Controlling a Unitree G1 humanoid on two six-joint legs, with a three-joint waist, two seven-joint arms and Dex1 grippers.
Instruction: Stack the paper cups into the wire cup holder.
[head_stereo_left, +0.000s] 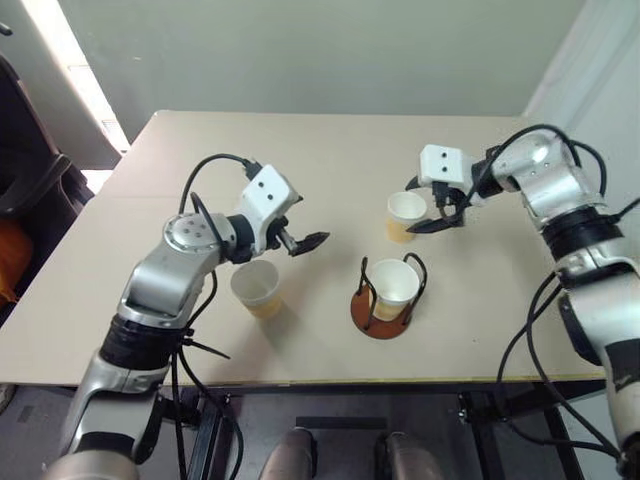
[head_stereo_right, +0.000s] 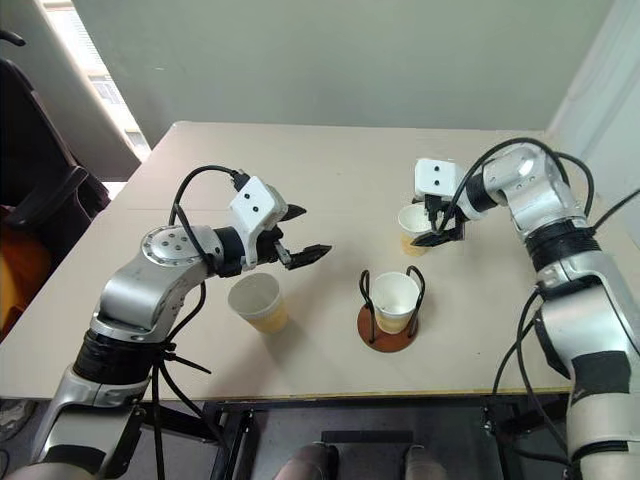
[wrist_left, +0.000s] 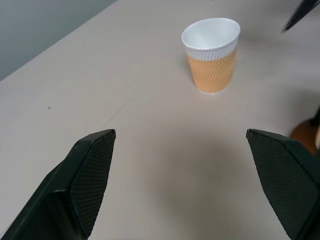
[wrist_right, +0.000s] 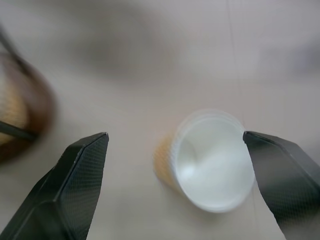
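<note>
While no writing shows on the paper cups (head_stereo_left: 405, 216), left gripper (head_stereo_left: 303, 237) and right gripper (head_stereo_left: 433, 212) gape wide.

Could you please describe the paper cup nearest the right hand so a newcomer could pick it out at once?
Start at the wire cup holder near the table's front edge, which already has one cup in it. Just behind it stands an upright cup, directly beneath the open right hand. Unlike the third cup under the left arm, it is the farthest from the robot.
</note>
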